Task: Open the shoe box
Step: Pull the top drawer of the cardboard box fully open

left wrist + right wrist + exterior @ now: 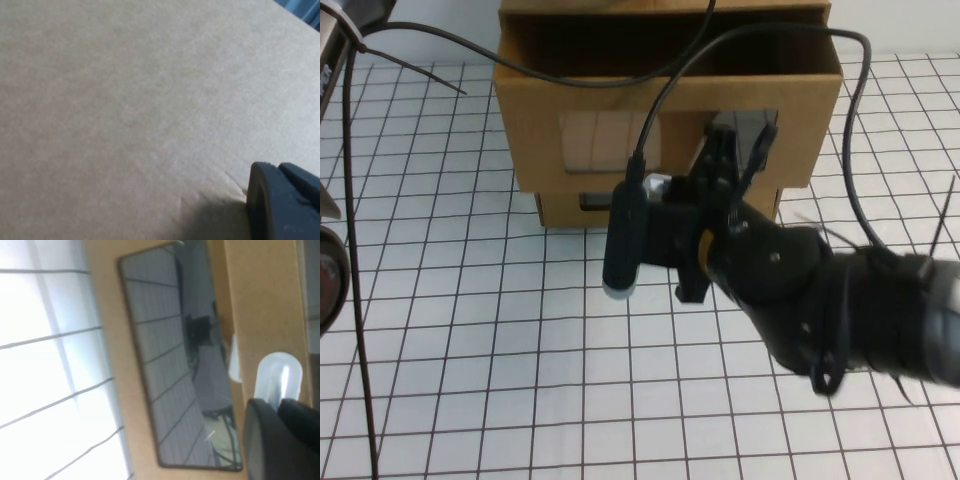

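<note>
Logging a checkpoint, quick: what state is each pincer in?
Left pincer: close against cardboard, cannot be told.
Right pincer: shut, at the box front.

The shoe box (670,95) is shown in plain tan cardboard, with no print on it. A pale, reflective window (595,140), edged in dark brown, is set in the box front. The table (470,350) beneath the box is covered in white, ruled with a grid of thin grey lines. Against the box front the right gripper (735,150) is seen in black, and a small yellow mark (703,245) is carried on the black arm (790,280) behind it. Black cables (860,150) are draped across the box. The left gripper (282,205), dark grey-blue, is seen against the box's bare tan surface.
</note>
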Robot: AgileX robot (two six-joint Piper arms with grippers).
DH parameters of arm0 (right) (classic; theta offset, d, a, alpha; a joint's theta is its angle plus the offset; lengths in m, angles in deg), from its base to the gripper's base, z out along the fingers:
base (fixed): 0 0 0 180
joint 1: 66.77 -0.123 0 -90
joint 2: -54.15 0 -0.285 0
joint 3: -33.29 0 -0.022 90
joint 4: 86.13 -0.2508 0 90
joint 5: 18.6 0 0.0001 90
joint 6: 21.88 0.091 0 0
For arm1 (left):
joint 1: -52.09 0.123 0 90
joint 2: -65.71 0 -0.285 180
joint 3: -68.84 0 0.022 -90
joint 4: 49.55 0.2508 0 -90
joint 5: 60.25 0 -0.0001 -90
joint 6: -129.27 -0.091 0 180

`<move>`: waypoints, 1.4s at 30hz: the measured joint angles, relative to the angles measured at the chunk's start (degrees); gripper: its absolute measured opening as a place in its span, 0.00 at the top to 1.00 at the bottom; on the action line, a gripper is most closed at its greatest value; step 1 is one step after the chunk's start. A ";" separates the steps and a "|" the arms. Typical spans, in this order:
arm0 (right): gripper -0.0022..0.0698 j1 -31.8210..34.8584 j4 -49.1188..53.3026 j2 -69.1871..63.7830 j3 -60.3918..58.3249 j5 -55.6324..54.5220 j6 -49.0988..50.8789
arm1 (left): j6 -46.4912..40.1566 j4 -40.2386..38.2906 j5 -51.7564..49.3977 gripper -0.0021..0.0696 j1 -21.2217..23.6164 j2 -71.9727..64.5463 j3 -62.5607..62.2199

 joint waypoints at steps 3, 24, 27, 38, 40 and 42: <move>0.95 -2.49 -0.36 2.72 -3.18 1.08 1.06 | 0.00 0.00 0.00 0.98 0.00 0.00 0.00; 0.89 -11.73 -3.83 10.98 -13.79 7.42 9.74 | 0.48 0.00 -0.44 0.98 0.00 0.00 0.00; 0.74 -11.73 -4.81 10.98 -13.79 7.68 10.86 | 0.48 0.00 -0.69 0.98 0.00 0.00 0.00; 0.60 -17.77 -10.03 14.14 -13.79 10.91 11.10 | 0.68 -2.33 -4.08 0.98 0.10 0.21 -1.04; 0.69 -20.20 -10.83 16.39 -13.79 12.23 11.10 | 0.68 -2.07 -6.12 0.98 0.10 0.47 -2.42; 0.77 -22.18 -11.56 18.71 -13.79 13.32 11.10 | 0.68 -1.71 -7.88 0.98 0.10 0.56 -4.28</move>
